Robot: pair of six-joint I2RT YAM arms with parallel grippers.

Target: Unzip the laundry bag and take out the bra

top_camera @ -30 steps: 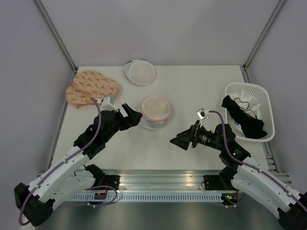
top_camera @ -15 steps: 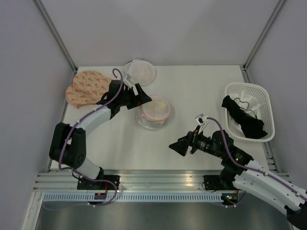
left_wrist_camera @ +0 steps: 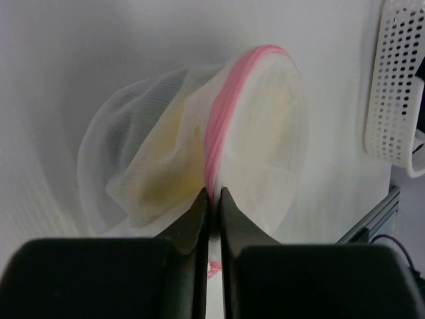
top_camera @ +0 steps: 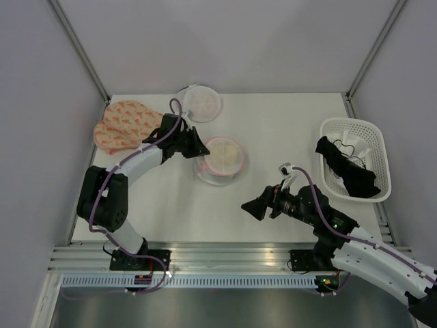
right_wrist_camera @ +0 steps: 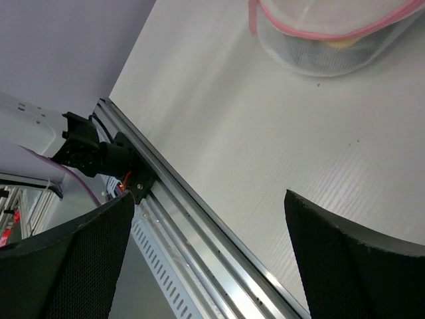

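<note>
Laundry bag [top_camera: 220,160] lies well left of the basket [top_camera: 349,121], seemingly still zipped, with the bra [left_wrist_camera: 163,159] inside. Left claw [left_wrist_camera: 212,198] pinches its pink zipper [left_wrist_camera: 219,126]; right claw [right_wrist_camera: 209,199] hangs spread and empty.

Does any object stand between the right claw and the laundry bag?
Nothing visible does. Only bare table lies between the open right claw and the laundry bag. The left claw grips the bag's pink zipper rim on its other side, outside that path.
</note>
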